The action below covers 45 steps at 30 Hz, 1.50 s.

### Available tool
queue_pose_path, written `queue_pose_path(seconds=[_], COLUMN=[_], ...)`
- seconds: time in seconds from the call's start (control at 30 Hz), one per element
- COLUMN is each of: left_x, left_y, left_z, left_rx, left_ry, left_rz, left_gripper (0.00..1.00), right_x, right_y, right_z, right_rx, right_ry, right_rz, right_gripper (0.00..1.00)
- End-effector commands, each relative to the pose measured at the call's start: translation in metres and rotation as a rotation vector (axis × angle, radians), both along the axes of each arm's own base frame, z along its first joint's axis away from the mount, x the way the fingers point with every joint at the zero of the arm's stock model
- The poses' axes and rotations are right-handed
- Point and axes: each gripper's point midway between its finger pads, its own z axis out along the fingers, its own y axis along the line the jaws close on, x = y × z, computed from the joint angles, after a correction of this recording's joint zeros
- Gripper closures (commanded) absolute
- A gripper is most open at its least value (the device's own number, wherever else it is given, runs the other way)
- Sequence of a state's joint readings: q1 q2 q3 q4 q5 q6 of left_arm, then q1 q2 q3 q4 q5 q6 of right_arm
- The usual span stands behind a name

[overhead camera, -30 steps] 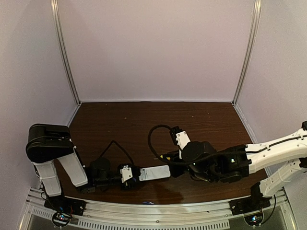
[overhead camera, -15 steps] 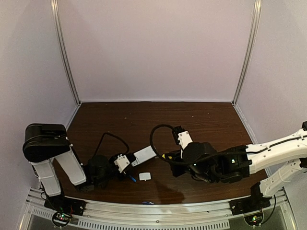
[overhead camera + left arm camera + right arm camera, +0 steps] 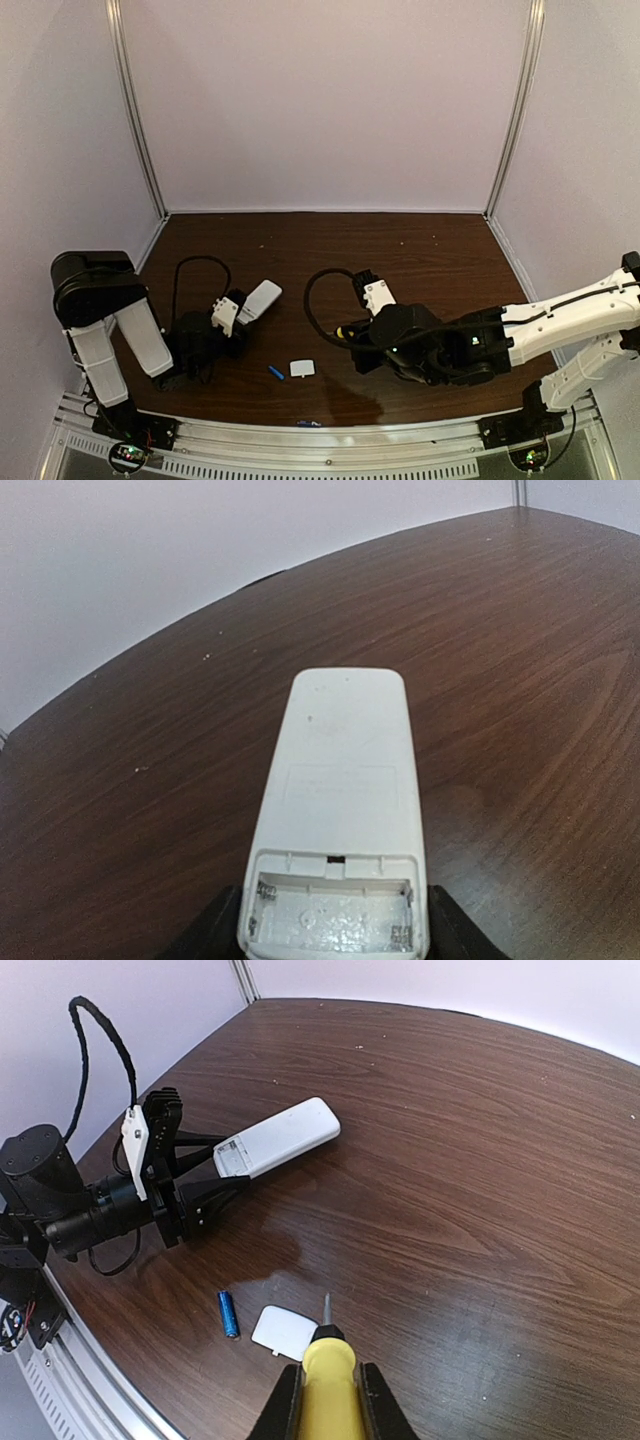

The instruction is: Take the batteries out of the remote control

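Left hand: the left hand (image 3: 232,1165) is clamped on one end of the small flat white plastic remote control (image 3: 345,780). It holds it up off the dark brown wooden worktop (image 3: 400,250), at the left of the top view.
Right hand: the right hand (image 3: 328,1400) is squeezed tight on the yellow-handled screwdriver (image 3: 328,1360). The metal tip points at the things lying below.
What changed: a second ago the remote control lay low near the bottom middle, close to the right hand. Now the left arm has swung it away to the left and tipped it up.
What dropped out: a tiny blue round battery (image 3: 229,1313) and a small white squarish cover piece (image 3: 284,1330) now lie side by side on the worktop, near where the remote control was.
Battery slot: the open battery slot (image 3: 330,915) at the held end shows only bare white plastic and little metal springs. No blue is inside.
Second battery: only one can be seen for sure. A small blue speck (image 3: 310,424) sits on the metal rail (image 3: 400,462) at the bottom edge, too small to tell what it is.
What it means: the unloading looks done, or nearly so. I think what is left is to put the remote control down and check where the other battery went.
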State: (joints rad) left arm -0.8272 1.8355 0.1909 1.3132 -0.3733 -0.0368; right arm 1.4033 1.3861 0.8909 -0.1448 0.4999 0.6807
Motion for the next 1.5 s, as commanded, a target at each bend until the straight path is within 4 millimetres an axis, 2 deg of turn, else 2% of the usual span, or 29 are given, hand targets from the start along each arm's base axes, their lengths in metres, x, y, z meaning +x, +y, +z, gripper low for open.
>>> queue_pose_path(seconds=[0.0,0.1,0.17,0.43,0.5,0.57,0.7,0.77,0.8,0.97,1.13,1.47], left_x=[0.014,0.017,0.016,0.013,0.011,0.008,0.004,0.002,0.001,-0.011,-0.031,-0.104], left_y=[0.006,0.012,0.014,0.011,0.011,0.008,0.009,0.009,0.008,0.0,-0.02,-0.081], left_z=[0.08,0.075,0.073,0.069,0.068,0.069,0.07,0.069,0.07,0.08,0.091,0.104], left_rx=[-0.344,-0.349,-0.35,-0.376,-0.375,-0.367,-0.364,-0.357,-0.353,-0.335,-0.303,-0.18], left_ry=[-0.214,-0.203,-0.196,-0.166,-0.164,-0.17,-0.173,-0.171,-0.174,-0.199,-0.235,-0.385], left_rz=[0.098,0.139,0.146,0.125,0.114,0.088,0.071,0.063,0.05,-0.039,-0.204,-0.611], left_gripper=[1.0,1.0,0.96,0.7,0.6,0.46,0.23,0.06,0.03,0.03,0.09,0.16], right_x=[0.004,0.005,0.006,0.006,0.006,0.006,0.006,0.006,0.006,0.004,-0.001,-0.019], right_y=[0.0,-0.001,-0.002,-0.001,-0.001,-0.001,0.0,0.002,0.002,0.005,0.007,0.024], right_z=[0.004,0.003,0.003,0.002,0.003,0.003,0.005,0.006,0.006,0.009,0.013,0.014], right_rx=[0.01,0.006,0.003,-0.001,-0.002,-0.005,-0.003,-0.002,-0.003,-0.001,0.003,0.021], right_ry=[-0.025,-0.031,-0.033,-0.036,-0.037,-0.039,-0.043,-0.045,-0.044,-0.041,-0.027,0.028], right_rz=[-0.034,-0.043,-0.046,-0.045,-0.043,-0.041,-0.038,-0.033,-0.031,-0.01,0.027,0.164], right_gripper=[1.0,1.0,1.0,1.0,1.0,1.0,1.0,1.0,1.0,1.0,1.0,1.0])
